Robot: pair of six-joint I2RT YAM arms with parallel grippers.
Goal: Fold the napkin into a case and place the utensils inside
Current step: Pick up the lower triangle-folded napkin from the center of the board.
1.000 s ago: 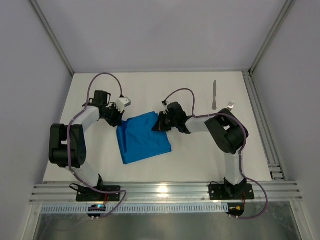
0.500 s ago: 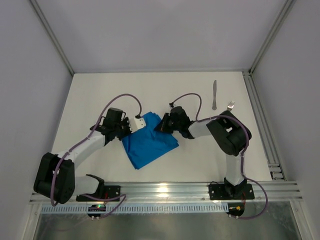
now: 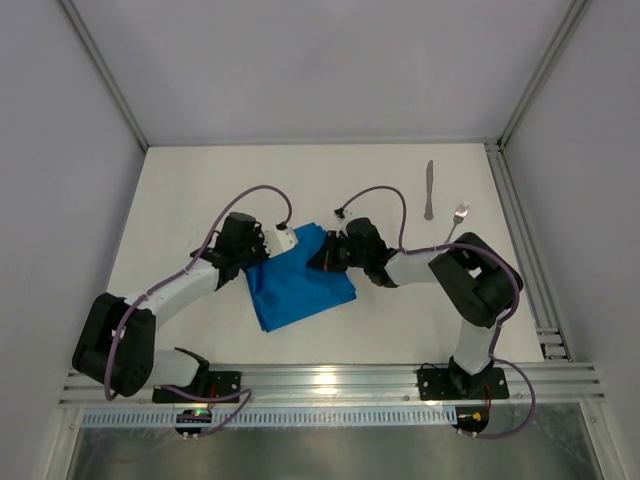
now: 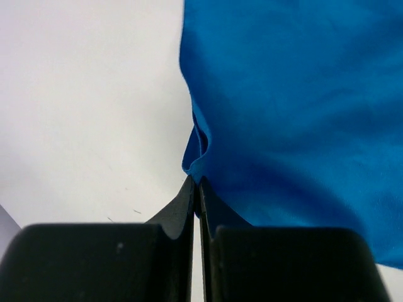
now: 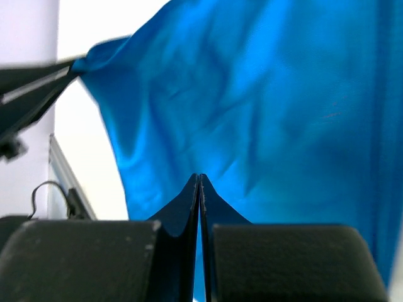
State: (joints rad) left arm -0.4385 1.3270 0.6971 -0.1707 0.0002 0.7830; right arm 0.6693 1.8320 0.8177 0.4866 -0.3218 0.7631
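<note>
The bright blue napkin lies folded and slanted in the middle of the table, partly lifted between both arms. My left gripper is shut on its left far corner; in the left wrist view the fingers pinch a fold of the napkin. My right gripper is shut over the middle of the napkin, and the cloth fills the right wrist view beyond its closed tips. The utensils lie at the far right: a knife and a fork, apart from the napkin.
An aluminium rail runs along the near edge with both arm bases on it. A second rail borders the right side, close to the fork. Grey walls enclose the white table.
My left arm has swung toward the near side and to the right, carrying its napkin corner. The napkin has shifted and turned with it. The right gripper has risen slightly, still shut.
</note>
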